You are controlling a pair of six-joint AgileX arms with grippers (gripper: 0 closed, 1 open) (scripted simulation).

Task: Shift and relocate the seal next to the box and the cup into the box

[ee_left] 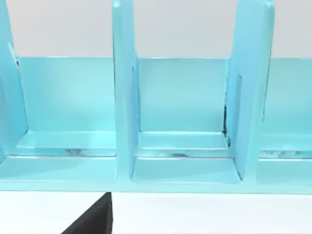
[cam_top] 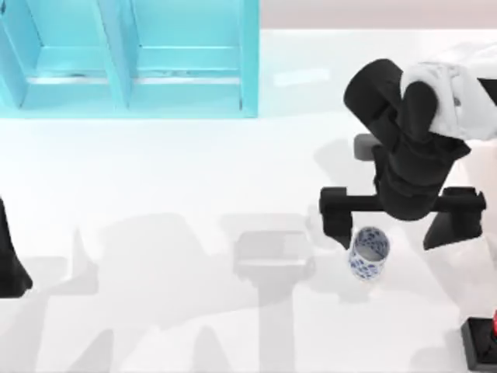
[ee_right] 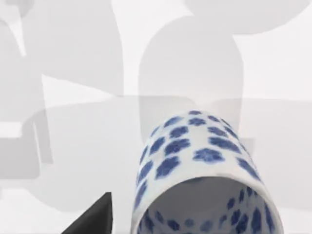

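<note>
Right of counter (cam_top: 155,171): right hand (cam_top: 400,225) spread above cup (cam_top: 368,252) | wrist view: cup hollow (ee_right: 209,204) | seal (cam_top: 483,342) near-right corner | box (cam_top: 132,62) far-left

No text, label, brand, number or sign could be read anywhere. The cup (cam_top: 368,253) carried only a blue blotch pattern, no lettering. The box (cam_top: 132,58) was plain turquoise, and the table (cam_top: 155,179) was unmarked white.
</note>
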